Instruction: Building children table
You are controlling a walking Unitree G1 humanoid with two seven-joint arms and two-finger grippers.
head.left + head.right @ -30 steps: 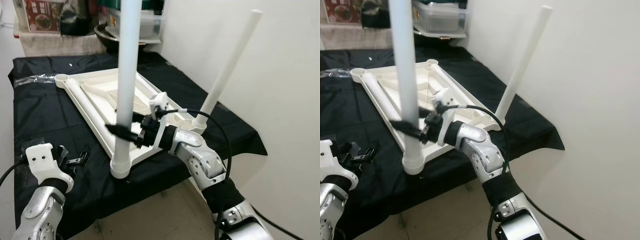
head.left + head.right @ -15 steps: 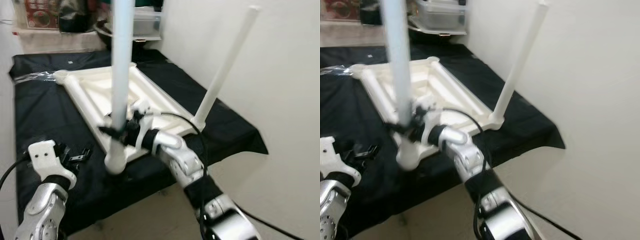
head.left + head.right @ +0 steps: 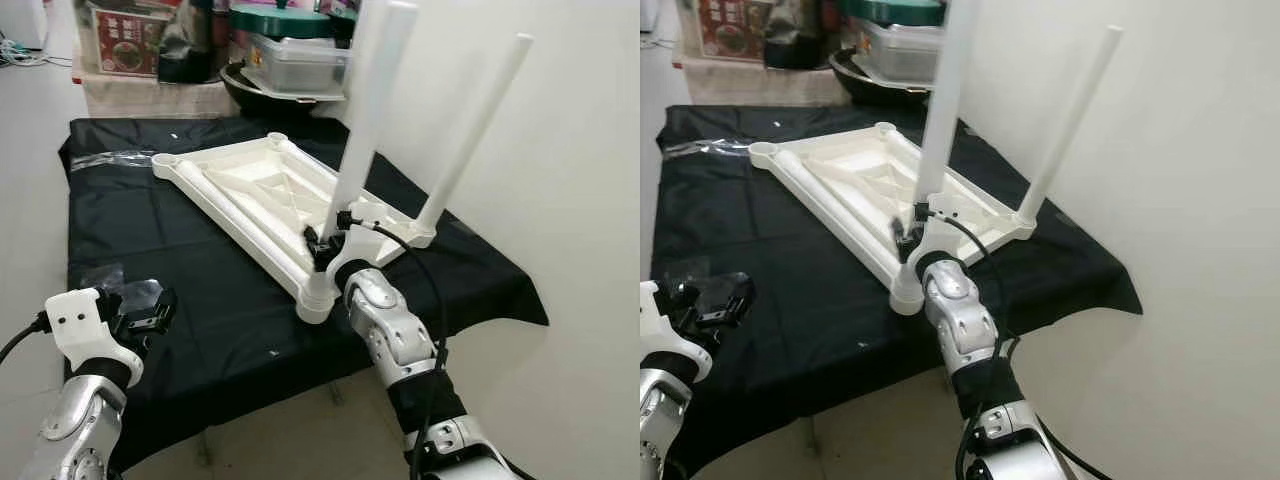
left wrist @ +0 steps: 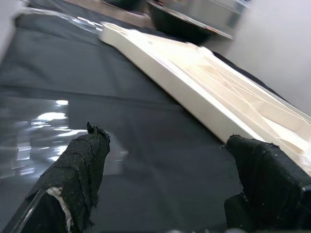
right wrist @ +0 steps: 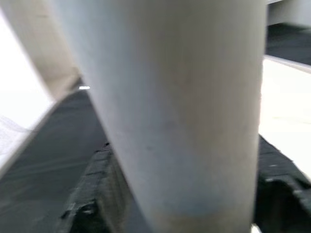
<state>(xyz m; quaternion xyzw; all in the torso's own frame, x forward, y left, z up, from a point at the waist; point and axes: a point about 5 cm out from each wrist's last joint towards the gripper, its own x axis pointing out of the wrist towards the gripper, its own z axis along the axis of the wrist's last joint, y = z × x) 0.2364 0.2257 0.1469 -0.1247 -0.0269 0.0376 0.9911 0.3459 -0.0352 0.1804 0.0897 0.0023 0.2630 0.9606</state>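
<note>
right gripper [image 3: 322, 250] clamps near leg [image 3: 362, 130] — upright in tabletop [image 3: 240, 185]

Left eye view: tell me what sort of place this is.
Probably a room in a home, used for storage and assembly. A table under a black cloth stands against a white wall, clear plastic tubs and boxes sit behind it, and a white tabletop lies upside down on the cloth.

Matt black cloth [image 3: 190, 250] over the bench, faintly creased. Smooth white plastic tabletop [image 3: 250, 190] and legs [image 3: 365, 110], slight sheen. Clear glossy film [image 4: 43, 121] on the cloth, catching light. Rough, frayed black padding on left fingers [image 4: 80, 165]. Brushed silver metal on right arm [image 3: 395, 330]; white plastic shell on left wrist [image 3: 80, 325].
</note>
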